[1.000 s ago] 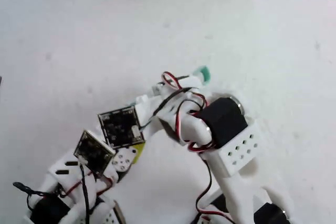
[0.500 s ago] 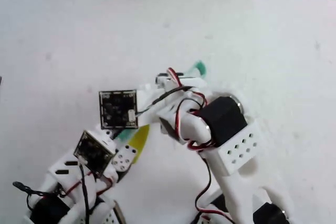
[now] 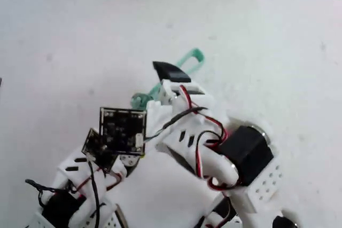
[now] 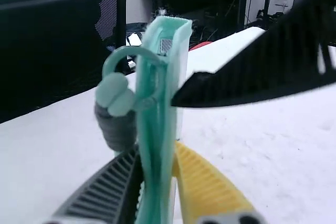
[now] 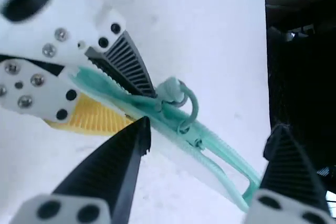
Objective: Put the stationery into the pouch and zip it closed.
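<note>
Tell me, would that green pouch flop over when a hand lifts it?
Probably not much: the pouch sticks straight out edge-on from the left hand without sagging, so it seems fairly stiff and light. Its looped zip pull hangs loose and would likely swing.

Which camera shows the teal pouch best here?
Right wrist view: the pouch shows lengthwise, nearly whole. Left wrist view shows it edge-on, clamped in the left gripper. High view shows teal bits beside the arms.
</note>
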Robot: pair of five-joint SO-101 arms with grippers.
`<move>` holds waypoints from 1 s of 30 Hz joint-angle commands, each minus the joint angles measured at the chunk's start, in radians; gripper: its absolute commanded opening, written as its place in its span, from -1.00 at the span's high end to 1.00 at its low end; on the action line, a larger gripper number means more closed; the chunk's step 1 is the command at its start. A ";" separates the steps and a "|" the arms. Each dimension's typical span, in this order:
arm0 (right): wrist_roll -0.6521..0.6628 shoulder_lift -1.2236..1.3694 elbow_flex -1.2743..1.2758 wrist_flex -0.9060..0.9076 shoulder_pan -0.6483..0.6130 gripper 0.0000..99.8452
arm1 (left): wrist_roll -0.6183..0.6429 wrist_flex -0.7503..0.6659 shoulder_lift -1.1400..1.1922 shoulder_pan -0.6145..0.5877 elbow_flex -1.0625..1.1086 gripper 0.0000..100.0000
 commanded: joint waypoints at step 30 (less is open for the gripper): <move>-0.146 0.038 -0.117 0.010 -0.093 0.46 | -0.014 -0.026 -0.001 -0.005 0.003 0.95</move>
